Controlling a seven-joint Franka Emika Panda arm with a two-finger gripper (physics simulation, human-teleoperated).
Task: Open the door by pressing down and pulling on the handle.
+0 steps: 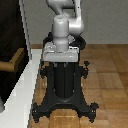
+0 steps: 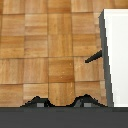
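The arm (image 1: pixel 64 20) ran off the top of the exterior view, but its pincer showed in front of the pedestal's upper part. In the wrist view only the pincer's (image 2: pixel 61 102) blurred dark tips showed, so I could not tell how they stood. The door (image 1: pixel 10 45) and handle (image 1: pixel 12 61) stood at the exterior view's left edge

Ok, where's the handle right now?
In the exterior view the handle sits at the far left edge, jutting from the door, beside its white frame, level with the pedestal's top.
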